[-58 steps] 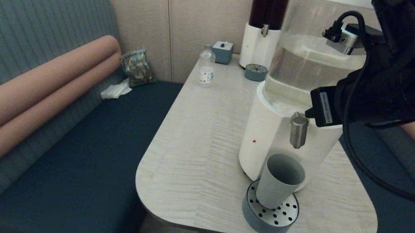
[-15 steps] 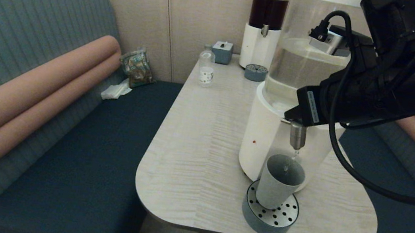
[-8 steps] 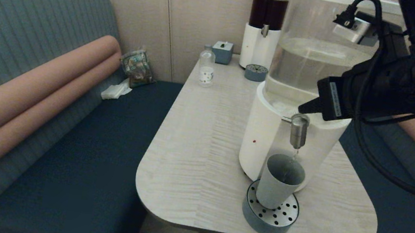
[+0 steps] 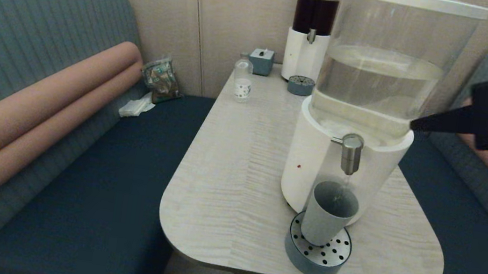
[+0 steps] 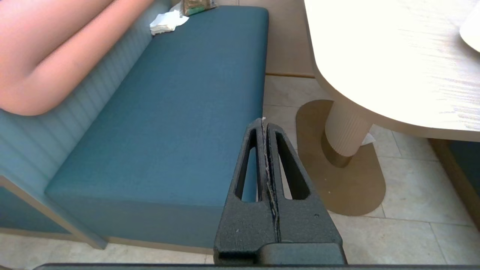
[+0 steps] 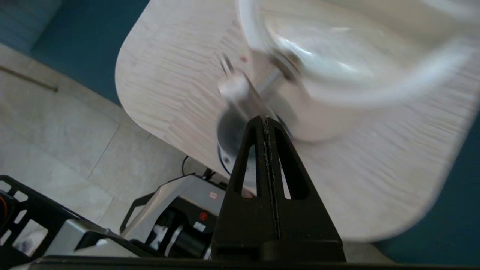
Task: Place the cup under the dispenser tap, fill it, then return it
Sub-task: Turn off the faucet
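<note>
**Cup under the tap, filling apparently under way**

The table [image 4: 240, 165] is seen between two teal benches, and at its near right end the large white-based dispenser [image 4: 314, 174] with the clear tank is stood. The dispenser tap [image 4: 351, 154], a stubby steel spigot, is carried on the near face of the base. Directly beneath it the cup [image 4: 326, 214] is set upright on the round perforated tray [image 4: 315, 255], at the near edge of the table. A thin thread of liquid appears to be caught between spigot and cup, so the placing step is judged done and the filling in hand; how full the cup is cannot be told. Shutting off the flow and returning the cup are judged to be left.

The right gripper [image 4: 420, 125] is held to the right of the dispenser, level with the base's rim and apart from the tap; its jaws are pressed together on nothing. The left gripper [image 5: 265, 123] is parked low over the left bench and floor, with jaws likewise pressed together.

At the far end a dark-liquid dispenser [image 4: 311, 37], a small clear bottle [image 4: 242, 80] and a small tray [image 4: 301, 85] are left untouched
</note>
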Robot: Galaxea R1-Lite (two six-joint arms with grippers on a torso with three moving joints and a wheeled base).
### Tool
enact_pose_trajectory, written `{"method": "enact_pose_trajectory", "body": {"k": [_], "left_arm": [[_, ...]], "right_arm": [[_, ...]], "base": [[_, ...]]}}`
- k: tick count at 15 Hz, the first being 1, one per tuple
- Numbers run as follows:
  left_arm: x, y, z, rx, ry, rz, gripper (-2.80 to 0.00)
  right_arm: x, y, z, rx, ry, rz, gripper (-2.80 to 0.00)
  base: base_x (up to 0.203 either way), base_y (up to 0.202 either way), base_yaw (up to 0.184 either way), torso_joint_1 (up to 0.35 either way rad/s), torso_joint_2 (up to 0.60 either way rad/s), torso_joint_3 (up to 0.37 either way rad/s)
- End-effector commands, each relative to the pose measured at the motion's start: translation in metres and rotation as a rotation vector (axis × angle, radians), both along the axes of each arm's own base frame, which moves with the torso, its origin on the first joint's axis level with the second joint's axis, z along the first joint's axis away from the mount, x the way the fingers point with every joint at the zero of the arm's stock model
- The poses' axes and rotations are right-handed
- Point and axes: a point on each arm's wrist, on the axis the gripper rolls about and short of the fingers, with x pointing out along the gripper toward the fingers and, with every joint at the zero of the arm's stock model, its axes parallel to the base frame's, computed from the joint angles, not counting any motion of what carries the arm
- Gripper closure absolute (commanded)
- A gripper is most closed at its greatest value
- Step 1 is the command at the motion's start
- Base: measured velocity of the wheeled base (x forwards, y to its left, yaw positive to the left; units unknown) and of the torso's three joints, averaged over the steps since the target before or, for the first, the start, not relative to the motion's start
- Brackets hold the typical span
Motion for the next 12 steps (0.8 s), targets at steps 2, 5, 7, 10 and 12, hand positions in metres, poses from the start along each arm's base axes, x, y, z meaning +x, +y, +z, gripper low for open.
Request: {"method": "enact_pose_trajectory", "body": {"k": [2,5,7,10,12], "left_arm": [[0.000,0.000,0.000,0.000,0.001,0.001,0.00],[0.000,0.000,0.000,0.000,0.002,0.002,0.00],[0.000,0.000,0.000,0.000,0.002,0.001,0.00],[0.000,0.000,0.000,0.000,0.002,0.000,0.00],[0.000,0.000,0.000,0.000,0.001,0.000,0.00]], "right_arm": [[-0.069,-0.053,0.017,0.063,-0.129,-0.066,0.00],[-0.128,-0.098,0.007,0.077,-0.227,-0.228,0.00],[-0.180,-0.110,-0.011,0.088,-0.312,-0.291,0.00],[-0.238,-0.107,-0.036,0.095,-0.443,-0.333,0.00],[-0.266,-0.099,-0.052,0.085,-0.521,-0.333,0.00]], "base": [[0.000,0.000,0.000,0.000,0.00,0.000],[0.000,0.000,0.000,0.000,0.00,0.000],[0.000,0.000,0.000,0.000,0.00,0.000],[0.000,0.000,0.000,0.000,0.00,0.000],[0.000,0.000,0.000,0.000,0.00,0.000]]}}
